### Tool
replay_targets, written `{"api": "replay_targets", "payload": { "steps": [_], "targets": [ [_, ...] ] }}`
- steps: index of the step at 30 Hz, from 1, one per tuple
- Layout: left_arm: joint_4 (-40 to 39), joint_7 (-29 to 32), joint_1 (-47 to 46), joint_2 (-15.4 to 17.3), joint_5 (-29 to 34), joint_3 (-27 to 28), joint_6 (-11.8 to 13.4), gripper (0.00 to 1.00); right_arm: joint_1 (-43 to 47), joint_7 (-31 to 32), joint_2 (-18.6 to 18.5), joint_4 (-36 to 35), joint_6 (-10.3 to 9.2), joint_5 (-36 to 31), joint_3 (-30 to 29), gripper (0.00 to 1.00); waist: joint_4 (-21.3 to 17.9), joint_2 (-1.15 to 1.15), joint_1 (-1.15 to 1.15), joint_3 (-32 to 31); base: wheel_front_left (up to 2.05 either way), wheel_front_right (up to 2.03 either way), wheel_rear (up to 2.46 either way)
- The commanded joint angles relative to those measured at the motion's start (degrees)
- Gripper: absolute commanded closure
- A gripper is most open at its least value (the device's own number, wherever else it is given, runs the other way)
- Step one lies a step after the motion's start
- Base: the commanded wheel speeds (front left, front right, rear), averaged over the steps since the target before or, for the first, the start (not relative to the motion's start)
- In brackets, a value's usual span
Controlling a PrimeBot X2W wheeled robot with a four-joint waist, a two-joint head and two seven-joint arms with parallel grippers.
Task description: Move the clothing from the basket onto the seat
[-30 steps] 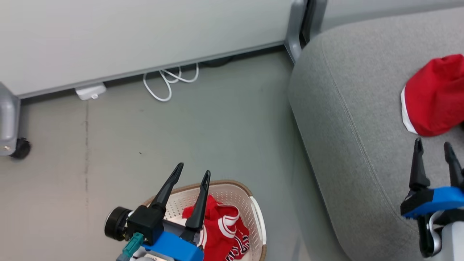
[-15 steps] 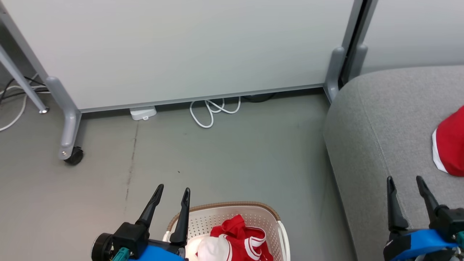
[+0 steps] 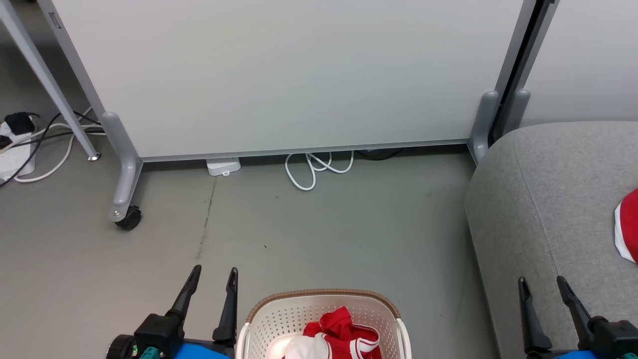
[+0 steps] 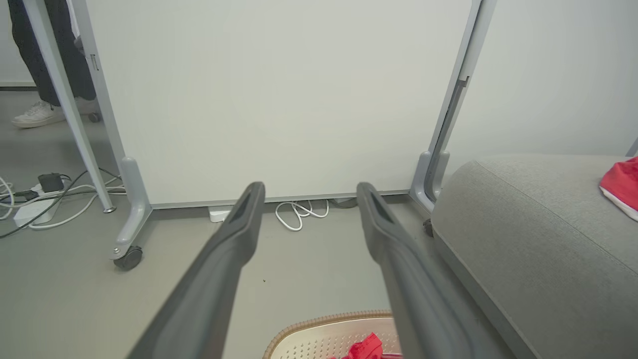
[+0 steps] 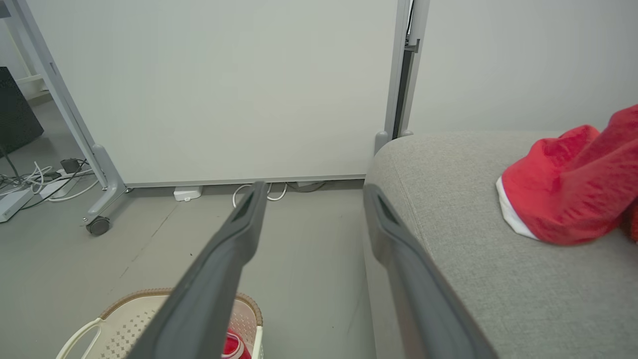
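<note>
Two lots of red clothing show: a crumpled heap [image 3: 344, 329] inside the basket [image 3: 324, 295] at the bottom middle of the head view, and one garment [image 3: 629, 227] lying on the seat [image 3: 543, 199] at the right. The heap is bunched, with white stripe trim curling across it and a white fold at its near side, so no long axis or heading can be read. The garment on the seat turns its white edging left, toward the sofa's rounded end; in the right wrist view it is a soft mound that rises to the right. The bottom edge cuts off the near part of the basket and its heap, and the right edge cuts off most of the seat garment. The left gripper [image 3: 215, 269] hangs over the floor just left of the basket's rim, its fingers spread apart and empty, with the heap to its right. The right gripper [image 3: 541, 280] hangs by the seat's left edge, fingers likewise apart and empty, with the seat garment ahead to its right, well apart. A pale partition panel [image 3: 299, 75] stands behind, with a white cable [image 3: 314, 172] looped beneath it.
</note>
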Motion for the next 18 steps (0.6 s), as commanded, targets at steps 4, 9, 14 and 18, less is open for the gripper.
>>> {"api": "replay_targets", "payload": {
  "steps": [4, 9, 14, 18],
  "targets": [
    [0.2, -0.2, -0.6, 0.4, 0.3, 1.0, 0.0, 0.00, 1.0, -0.1, 0.0, -0.8, 0.03, 0.4, 0.3, 0.00, 0.2, -0.01, 0.01, 0.0, 0.00, 0.00, 0.00],
    [0.5, -0.2, -0.5, 0.2, 0.3, 1.4, 0.0, 0.00, 1.1, -0.1, 0.0, -1.4, 0.03, -0.3, 0.7, 0.00, 0.2, -0.01, 0.01, 0.0, 0.00, 0.00, 0.00],
    [0.7, -0.2, -0.8, 0.0, 0.1, 1.2, 0.0, 0.00, 1.3, 0.2, 0.0, -2.2, 0.03, -0.2, 1.2, 0.00, 0.1, -0.01, 0.01, 0.1, 0.00, 0.00, 0.00],
    [0.8, -0.2, -1.1, -0.2, 0.1, 1.0, 0.0, 0.00, 1.4, 0.5, 0.0, -2.7, 0.03, -0.5, 1.4, 0.00, 0.2, -0.01, 0.01, 0.2, 0.00, 0.00, 0.00]
  ]
}}
